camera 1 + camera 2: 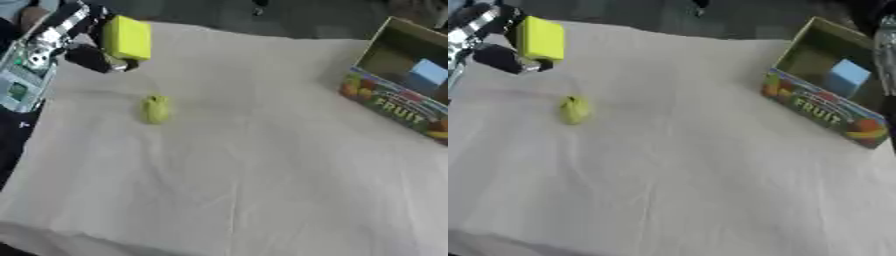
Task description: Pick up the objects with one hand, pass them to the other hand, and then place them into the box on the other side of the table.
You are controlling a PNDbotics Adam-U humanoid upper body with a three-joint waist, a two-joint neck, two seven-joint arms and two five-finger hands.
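Note:
My left hand (pixel 92 56) hangs over the table's far left, its fingers curled round a yellow block (pixel 128 38) that it holds off the cloth. A small green fruit-shaped object (pixel 157 109) lies on the cloth below and right of that hand, apart from it. At the far right stands an open cardboard box (pixel 820 112) printed with fruit and the word FRUIT. A light blue block (pixel 847 77) sits inside it. My right hand shows at the right edge of the right eye view, beside the box.
A cream cloth (pixel 262 165) covers the table, wrinkled near the front. A flat pale panel with green print (pixel 17 80) at the left edge is part of my left arm. Dark floor shows beyond the far edge.

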